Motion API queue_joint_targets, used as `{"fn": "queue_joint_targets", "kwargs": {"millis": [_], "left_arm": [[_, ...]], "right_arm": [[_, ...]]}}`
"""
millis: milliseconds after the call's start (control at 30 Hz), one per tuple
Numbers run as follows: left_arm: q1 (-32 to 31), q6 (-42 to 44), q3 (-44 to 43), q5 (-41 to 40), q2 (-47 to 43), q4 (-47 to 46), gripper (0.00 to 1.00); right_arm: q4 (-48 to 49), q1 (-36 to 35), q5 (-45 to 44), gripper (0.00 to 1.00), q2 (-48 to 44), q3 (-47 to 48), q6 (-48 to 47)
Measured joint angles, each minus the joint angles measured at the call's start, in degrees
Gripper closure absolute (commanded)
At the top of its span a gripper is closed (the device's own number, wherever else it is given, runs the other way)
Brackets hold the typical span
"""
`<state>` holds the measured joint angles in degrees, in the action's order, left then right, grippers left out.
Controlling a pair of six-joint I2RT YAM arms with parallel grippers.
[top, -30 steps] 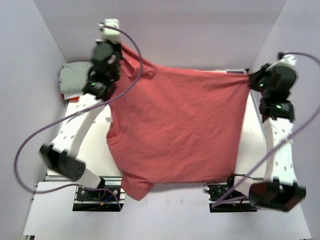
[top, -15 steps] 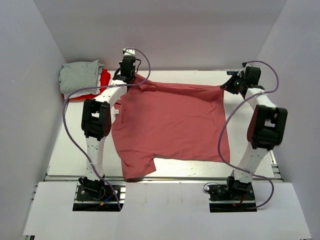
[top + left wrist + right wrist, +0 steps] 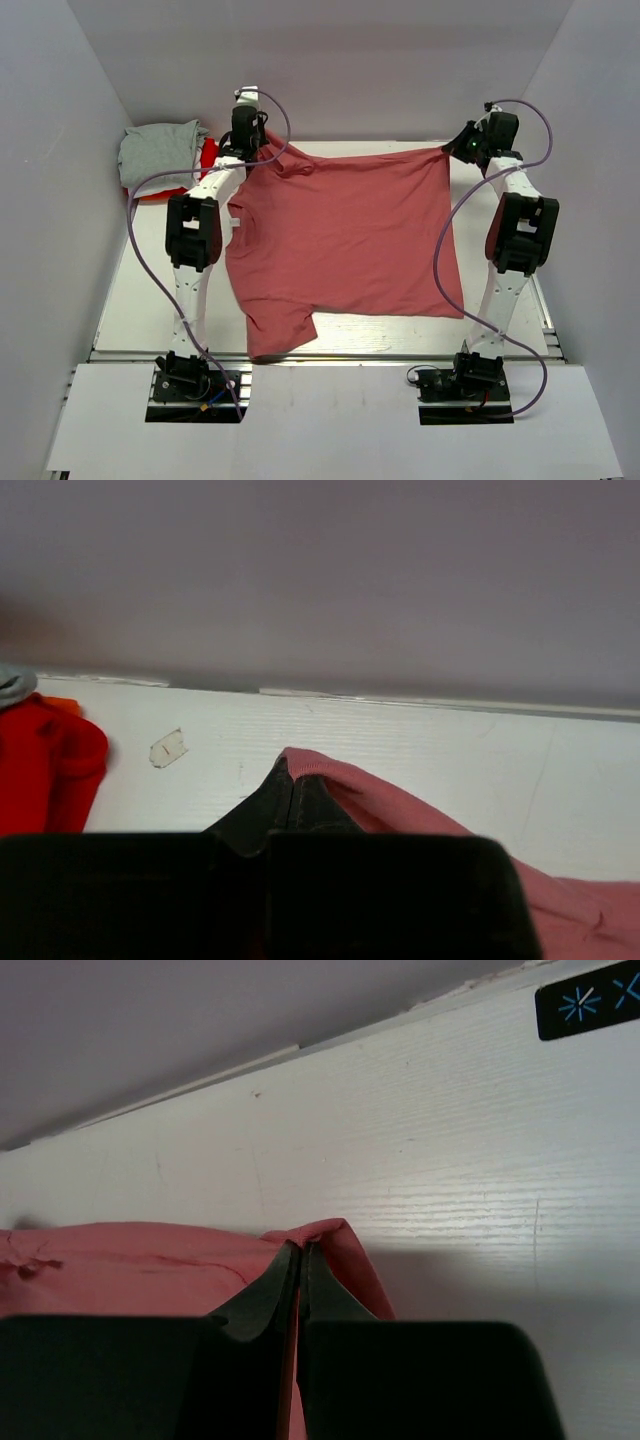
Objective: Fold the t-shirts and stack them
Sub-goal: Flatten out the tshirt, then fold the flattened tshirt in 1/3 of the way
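A salmon-pink t-shirt [image 3: 345, 240] lies spread across the white table, one sleeve hanging toward the near edge. My left gripper [image 3: 257, 150] is shut on the pink shirt's far left corner; the left wrist view shows the pink shirt [image 3: 400, 805] draped over the closed left gripper [image 3: 288, 775]. My right gripper [image 3: 450, 152] is shut on the far right corner, and in the right wrist view the pink shirt [image 3: 120, 1265] is pinched by the right gripper [image 3: 300, 1252]. Both arms reach to the table's far edge. A folded grey t-shirt [image 3: 158, 150] lies on a red t-shirt [image 3: 208, 155] at the far left.
The grey back wall [image 3: 350, 70] stands just beyond both grippers. Side walls close in the table left and right. A scrap of tape [image 3: 168, 748] sticks to the table [image 3: 130, 300] near the red t-shirt [image 3: 45, 770]. A black label [image 3: 590, 1000] marks the far right table edge.
Both arms have come down from high and near the camera and stretched out to the far edge, carrying the pink shirt's far corners. The shirt now lies lower and flatter on the table.
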<state>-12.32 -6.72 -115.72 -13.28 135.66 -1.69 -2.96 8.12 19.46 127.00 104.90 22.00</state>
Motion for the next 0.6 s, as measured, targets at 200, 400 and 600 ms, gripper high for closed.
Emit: {"fn": "queue_joint_targets", "kwargs": {"millis": [200, 400, 600], "left_arm": [[0.0, 0.3, 5.8, 3.3, -3.1, 3.6, 1.0], [-0.5, -0.8, 22.8, 6.4, -16.8, 8.0, 1.0], [-0.9, -6.0, 38.2, 8.7, -34.9, 10.2, 1.0]], "right_arm": [[-2.3, 0.0, -0.5, 1.0, -0.2, -1.3, -1.6], [-5.0, 0.0, -1.7, 1.0, -5.3, -9.3, -3.0], [-7.7, 0.1, -4.2, 1.0, -13.2, -15.3, -4.5]]}}
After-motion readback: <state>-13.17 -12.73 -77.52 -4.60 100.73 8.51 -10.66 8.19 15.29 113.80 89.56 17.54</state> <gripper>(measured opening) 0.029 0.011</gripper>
